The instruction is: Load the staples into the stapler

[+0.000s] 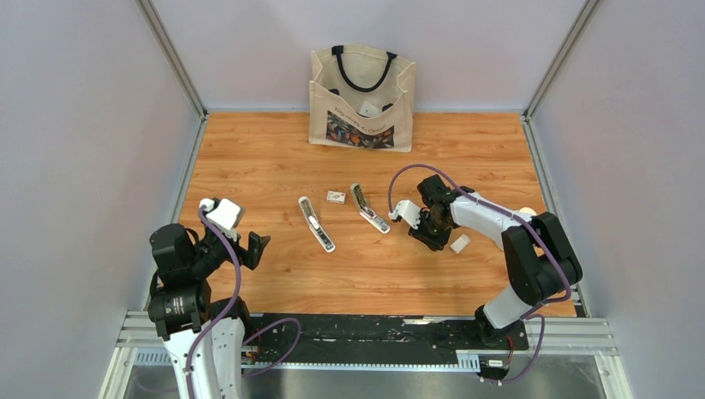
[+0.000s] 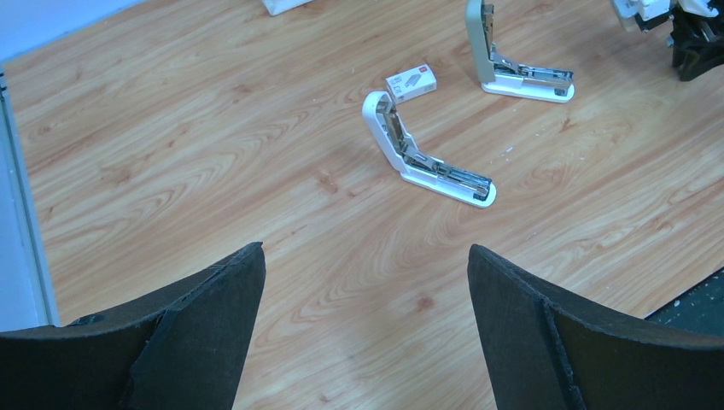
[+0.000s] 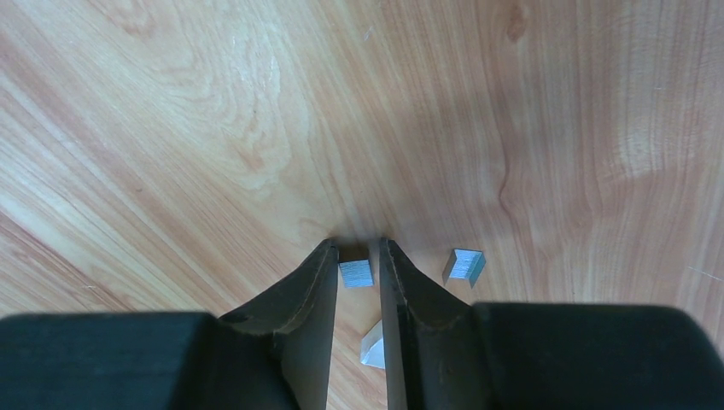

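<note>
A: The staples [image 3: 356,274], where?
B: A tiny grey strip, low on the wooden table [image 1: 274,150], right of centre. It sits between the fingertips of the right gripper [image 3: 357,244].

A: Grip?
B: The jaws are drawn in narrow and are closing on the strip from both sides. It lies right at the tips, and wood shows just beyond them.

A: Anything beside it?
B: A second staple strip [image 3: 464,264] lies on the wood just outside one finger, apart from the first one. A pale scrap [image 3: 373,350] shows further back in the gap between the fingers. It is partly hidden, so I can't tell what it is.

A: Staplers?
B: Two white ones, both hinged open with the metal channels showing. The right stapler [image 1: 368,209] is near the right gripper, off to its left and not touching. The left stapler [image 1: 316,224] lies further left. A small staple box [image 1: 335,197] sits between their far ends.

A: Other arm?
B: The left gripper [image 2: 363,249] is spread wide and holds nothing. It hangs over bare wood at the left near side, well apart from both staplers.

A: The rest?
B: A canvas tote bag [image 1: 362,98] stands upright against the back wall. A small white block [image 1: 459,243] lies on the table beside the right arm.
</note>
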`<state>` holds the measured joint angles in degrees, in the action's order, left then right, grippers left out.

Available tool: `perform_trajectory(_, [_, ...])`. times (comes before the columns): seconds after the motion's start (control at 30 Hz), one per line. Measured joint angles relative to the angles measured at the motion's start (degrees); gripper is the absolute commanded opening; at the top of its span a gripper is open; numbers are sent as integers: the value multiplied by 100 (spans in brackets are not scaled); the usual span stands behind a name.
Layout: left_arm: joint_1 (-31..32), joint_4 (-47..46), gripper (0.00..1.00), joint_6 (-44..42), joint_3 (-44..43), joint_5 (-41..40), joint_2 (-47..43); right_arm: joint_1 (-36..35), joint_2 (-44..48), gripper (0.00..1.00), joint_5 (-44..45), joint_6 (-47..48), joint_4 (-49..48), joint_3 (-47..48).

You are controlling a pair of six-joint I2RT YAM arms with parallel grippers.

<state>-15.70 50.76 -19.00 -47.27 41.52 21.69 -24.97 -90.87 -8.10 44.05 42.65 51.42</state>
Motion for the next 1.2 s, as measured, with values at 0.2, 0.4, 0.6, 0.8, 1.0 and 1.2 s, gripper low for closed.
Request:
perform_trajectory(0.2, [-20,0,96,0,2,2,0,0,0,24,-20,42,20,-2])
perform_trajectory(0.4, [-31,-2,96,0,13,13,0,0,0,18,-35,57,22,-2])
perform_trajectory(0.6, [-44,0,96,2,20,22,0,0,9,16,-35,63,24,-2])
perform_trajectory(0.8, [-48,0,96,2,20,22,-15,0,22,13,-39,61,22,-4])
perform_trajectory(1.0, [-52,0,96,0,20,26,-24,0,81,13,-122,39,-4,-4])
perform_trajectory(1.2, [-52,0,96,0,20,39,-24,0,262,19,-293,-74,-7,-2])
